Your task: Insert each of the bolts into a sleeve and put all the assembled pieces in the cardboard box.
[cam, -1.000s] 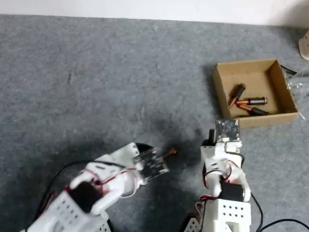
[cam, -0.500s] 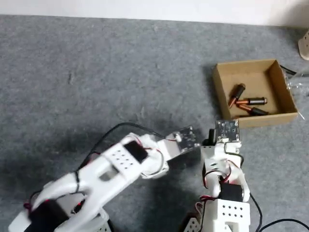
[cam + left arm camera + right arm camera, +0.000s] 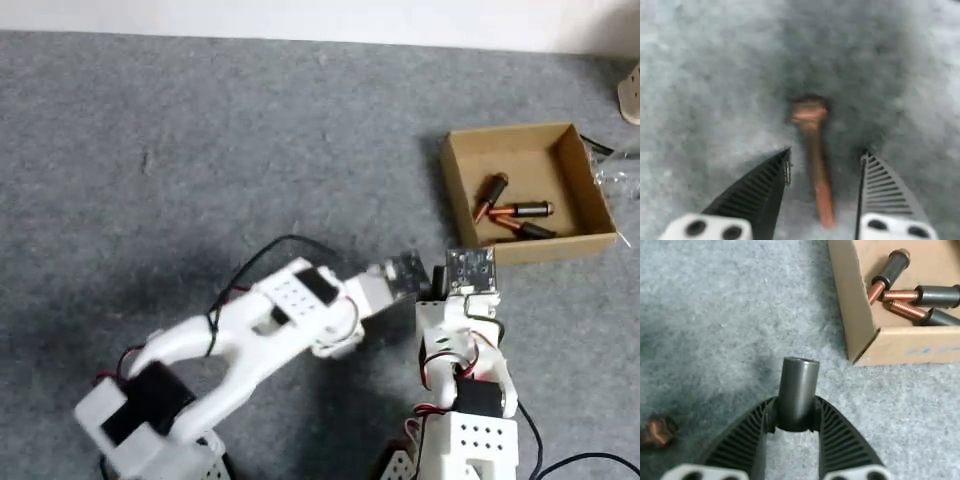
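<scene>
Left claw (image 3: 825, 155) is spread wide apart and pointing down at the table (image 3: 700, 75). The copper bolt (image 3: 812, 145) lies right in the gap between the two black fingers (image 3: 757, 192), head end away from the claw and shank running back toward the wrist. It's pretty blurry, so I can't say if either finger actually touches it. It seems to be just lying on the grey carpet-like cover in a patch of shadow.

Right claw (image 3: 795, 412) is clamped on a dark grey sleeve (image 3: 798, 387). It grips one end, so the other, open end sticks out past the fingertips. In that same wrist view the bolt head (image 3: 657, 431) sits on the carpet off to the side, well apart from the sleeve.

From the high view, the left arm (image 3: 270, 320) stretches across the table, so its wrist end is just beside the wrist of the right arm (image 3: 455, 350).

The cardboard box (image 3: 455, 190) sits on the table just past the right arm's wrist, and in the right wrist view its near corner is near the sleeve's open end. The top is open, and three assembled pieces (image 3: 520, 210) lie together on the bottom, each a copper bolt partly pushed into a dark sleeve with some thread showing
</scene>
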